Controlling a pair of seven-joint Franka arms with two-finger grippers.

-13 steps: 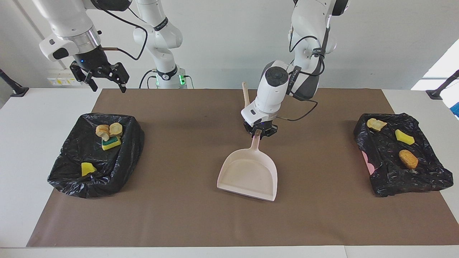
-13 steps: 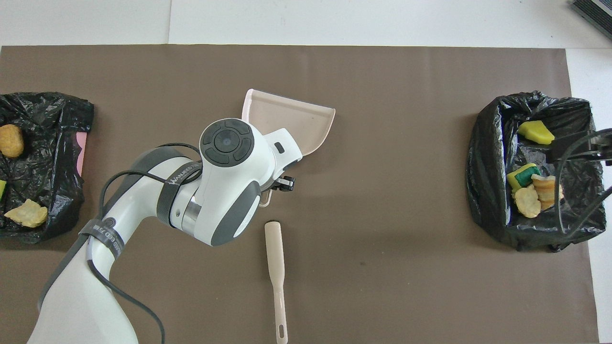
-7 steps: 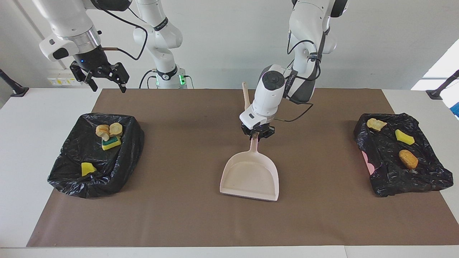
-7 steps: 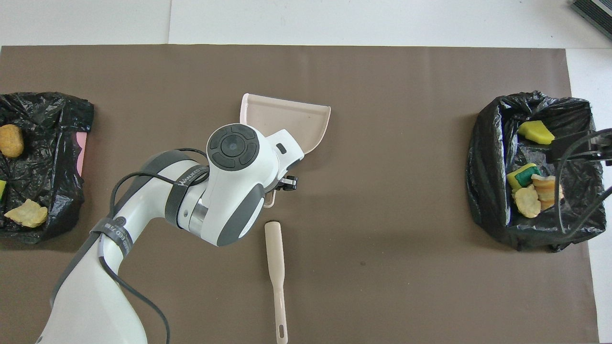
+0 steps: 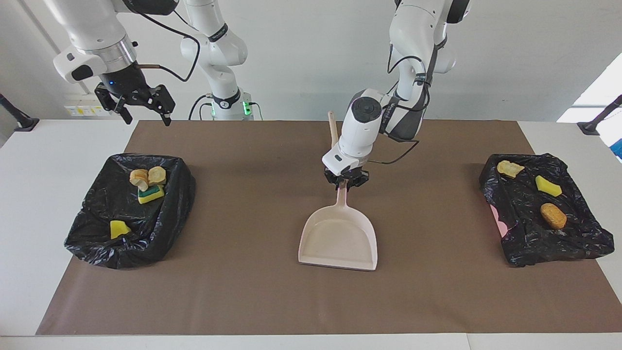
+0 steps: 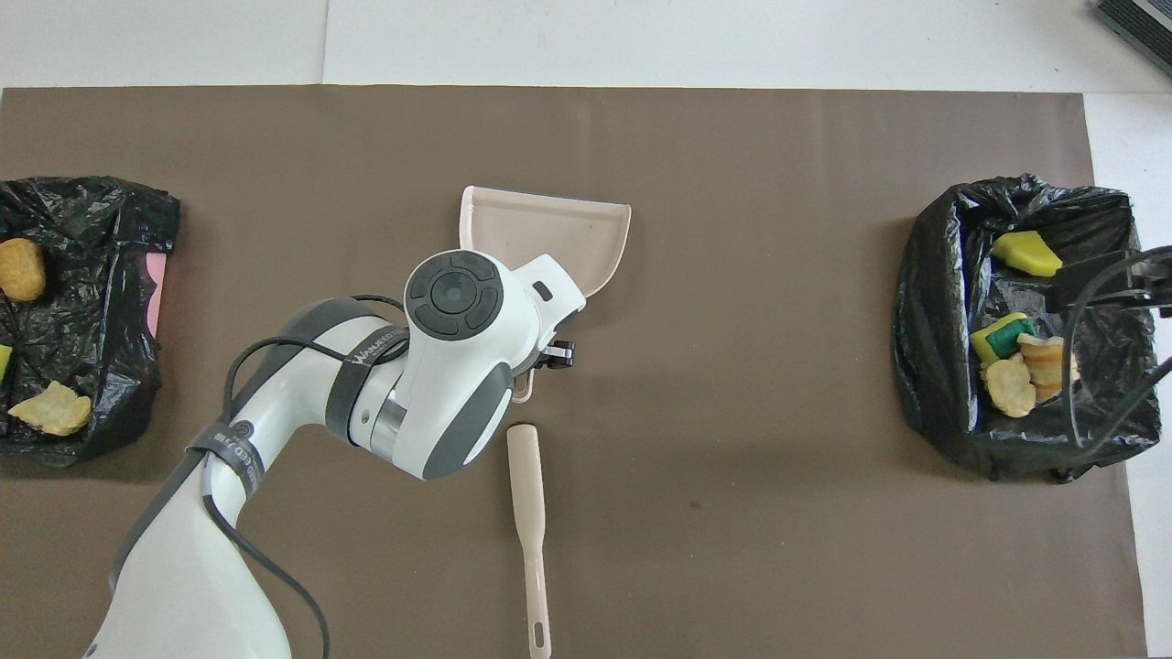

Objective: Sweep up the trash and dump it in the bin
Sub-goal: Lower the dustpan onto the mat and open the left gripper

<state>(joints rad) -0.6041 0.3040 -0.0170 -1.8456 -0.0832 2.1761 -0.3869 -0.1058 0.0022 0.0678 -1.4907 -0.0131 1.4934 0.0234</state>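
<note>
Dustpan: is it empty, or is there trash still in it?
Empty. The dustpan is held just above the brown mat, its tray bare in both views; the left gripper is at its handle.

From overhead, my left arm's wrist covers the dustpan (image 6: 549, 229) handle and the left pincer, so I cannot read the grip there. In the facing view the same arm hides most of the brush (image 5: 333, 130), which lies nearer the robots than the dustpan. The bin (image 6: 82, 320) at the left arm's end of the desk is cut off by the overhead picture's edge.
</note>
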